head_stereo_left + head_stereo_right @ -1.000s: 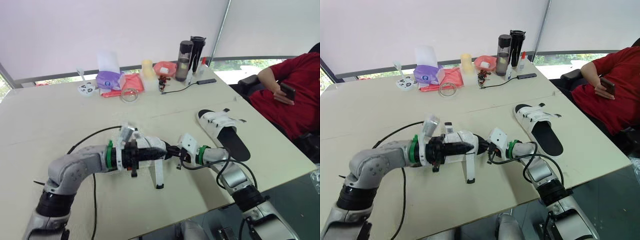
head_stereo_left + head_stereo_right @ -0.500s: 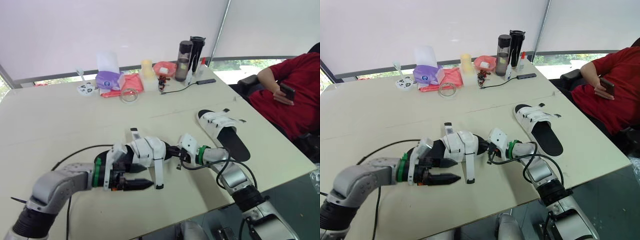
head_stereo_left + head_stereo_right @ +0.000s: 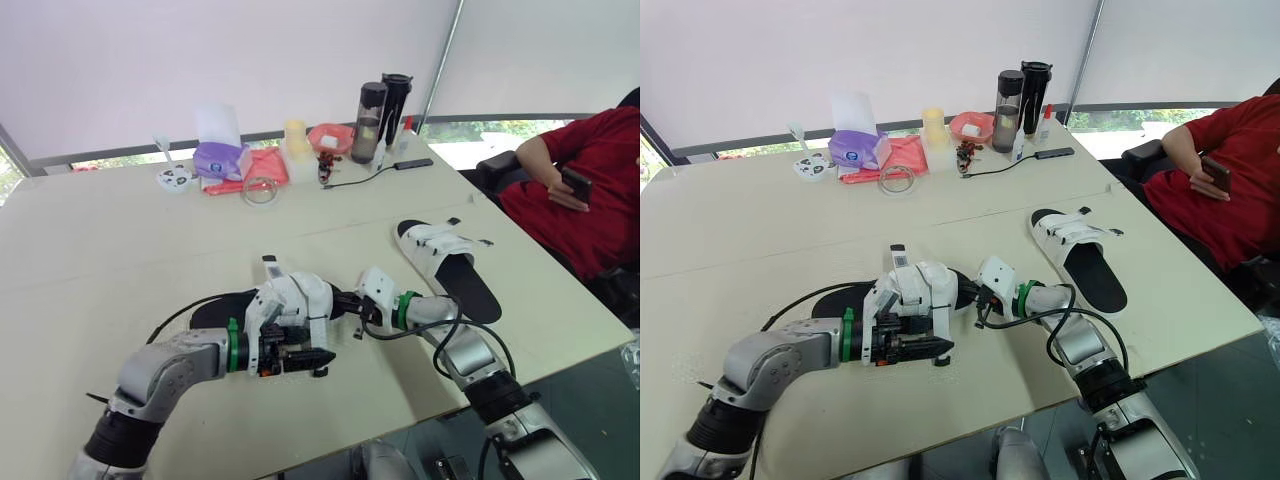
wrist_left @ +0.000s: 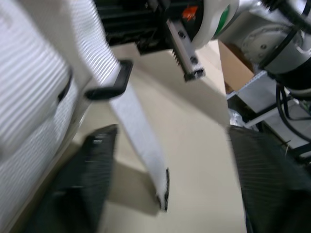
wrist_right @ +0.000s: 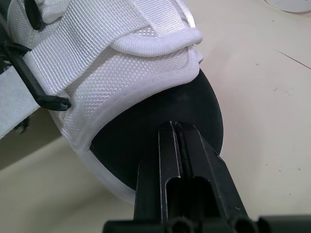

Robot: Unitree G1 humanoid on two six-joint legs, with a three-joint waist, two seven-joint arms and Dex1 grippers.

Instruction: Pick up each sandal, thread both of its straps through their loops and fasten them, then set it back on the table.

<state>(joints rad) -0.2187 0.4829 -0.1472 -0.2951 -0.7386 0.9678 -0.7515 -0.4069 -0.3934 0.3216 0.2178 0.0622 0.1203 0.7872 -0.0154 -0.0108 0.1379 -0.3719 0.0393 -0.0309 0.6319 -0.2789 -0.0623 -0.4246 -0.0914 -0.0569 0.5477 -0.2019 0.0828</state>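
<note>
We see right gripper pinching sandal sole; left gripper spread around loose strap, maybe untouched; sandal partly hidden

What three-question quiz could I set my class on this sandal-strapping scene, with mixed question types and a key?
1. True or false: the right gripper grips the held sandal by its sole.
2. The loose strap hangs: A between the open fingers of the left gripper; B knotted round a bottle; C folded under the sole.
3. Fill in: the second sandal lies flat on the ____.
Key: 1 true; 2 A; 3 table.
</note>
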